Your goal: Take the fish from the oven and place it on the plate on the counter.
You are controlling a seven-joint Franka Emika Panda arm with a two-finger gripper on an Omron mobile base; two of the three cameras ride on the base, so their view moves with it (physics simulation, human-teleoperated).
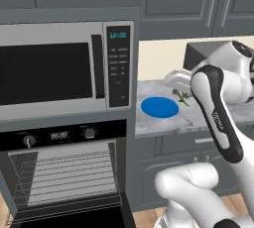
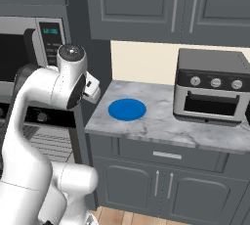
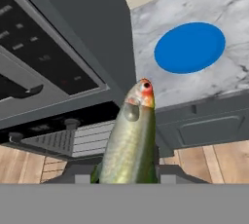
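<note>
Plate (image 1: 159, 107) on counter (image 1: 208, 118), right of microwave (image 1: 64, 68); oven (image 1: 64, 172) below microwave; toaster oven (image 2: 212, 87) right of plate.

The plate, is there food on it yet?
Empty: the blue plate is bare on the counter. The fish is between the fingers.

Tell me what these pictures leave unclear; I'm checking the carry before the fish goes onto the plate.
- Jaws: in the hand view they show on either side of the fish, but the contact itself is hidden.
- Fish in the left base view: a small sliver beside the arm; its height over the counter cannot be judged.
- Gripper in the right base view: blocked by the arm.
- Oven: the door is cut off by the bottom edge.
</note>
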